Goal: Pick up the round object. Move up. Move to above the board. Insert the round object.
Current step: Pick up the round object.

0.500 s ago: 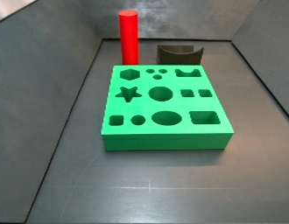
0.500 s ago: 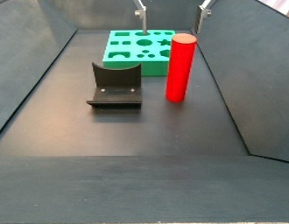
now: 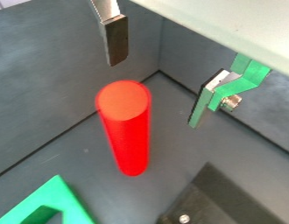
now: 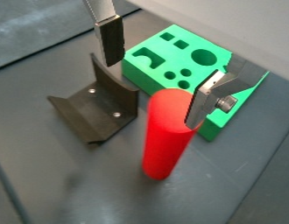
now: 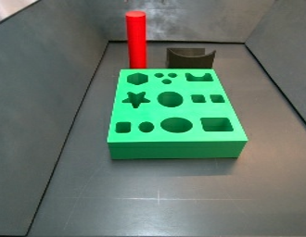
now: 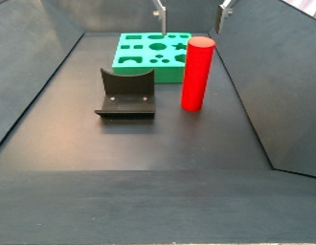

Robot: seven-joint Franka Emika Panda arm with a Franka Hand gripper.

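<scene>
A smooth, bright red peg [image 6: 196, 74] stands upright on the dark grey surface [image 6: 135, 153], its round flat top seen end-on in a wrist view [image 3: 123, 101] and its full length in a wrist view [image 4: 165, 133]. It is a plain cylinder of even width, glossy, with no markings, labels or writing to be read on it. In a side view [image 5: 135, 40] it rises behind the far left corner of the green board [image 5: 171, 113], standing apart from it; in a side view it stands just beside the board [image 6: 150, 50] and to the right of the dark fixture [image 6: 126, 93].

The board is a thick green square block, its top cut with shaped holes: a star, a hexagon, circles, squares and an oval. No brand or lettering shows on it.

The gripper [image 4: 158, 61] hangs above the peg with its fingers spread wide and nothing between them. In both wrist views one silver finger [image 3: 116, 38] with its dark pad sits to one side of the peg and its partner [image 3: 213, 96] to the opposite side, neither touching the red surface. In a side view only the two fingertips [image 6: 158, 14] show at the top edge, above the board's far end. The gripper [image 3: 161, 68] is clear of the peg's top.
</scene>
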